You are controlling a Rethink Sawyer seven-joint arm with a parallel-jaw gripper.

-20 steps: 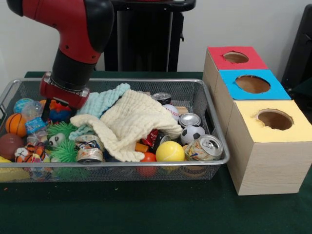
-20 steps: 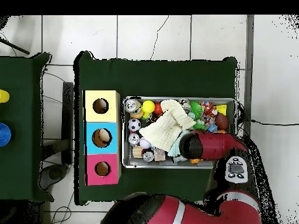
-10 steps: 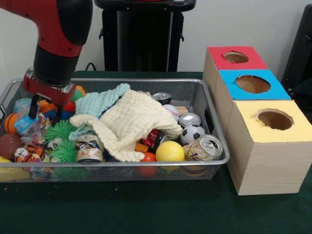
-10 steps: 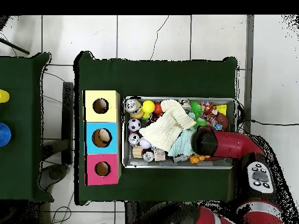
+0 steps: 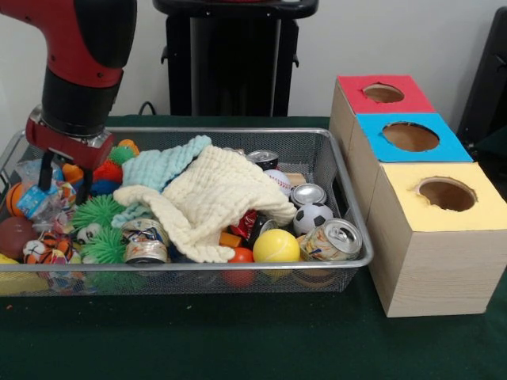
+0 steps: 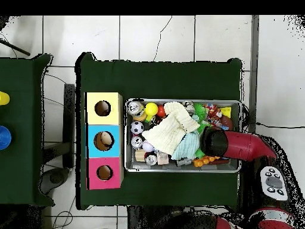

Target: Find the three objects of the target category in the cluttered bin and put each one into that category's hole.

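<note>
A wire bin (image 5: pixel 198 267) holds a cream cloth (image 5: pixel 214 198) and a teal cloth (image 5: pixel 162 166) lying over mixed clutter. At its right end lie a yellow ball (image 5: pixel 276 246), a soccer ball (image 5: pixel 313 217), a baseball (image 5: pixel 278 181) and several cans (image 5: pixel 334 240). Small toys, green spiky balls (image 5: pixel 99 212) and a basketball (image 5: pixel 17 199) fill the left end. My gripper (image 5: pixel 63 184) hangs open just above those toys, its fingers (image 5: pixel 45 169) apart and holding nothing. In the overhead view the arm (image 6: pixel 229 145) covers the bin's right end (image 6: pixel 237 104).
Three wooden boxes stand in a row beside the bin, each with a round hole on top: red (image 5: pixel 383 93), blue (image 5: pixel 409 136) and yellow (image 5: pixel 447 194). In the overhead view something tan shows inside the blue box's hole (image 6: pixel 103 141). A black stand (image 5: pixel 234 63) rises behind the bin.
My arm has moved a little farther from the teal cloth over the bin's toy-filled end and now sits slightly higher. The gripper stays open; the cloths have not shifted, but a blue packet among the toys has.
</note>
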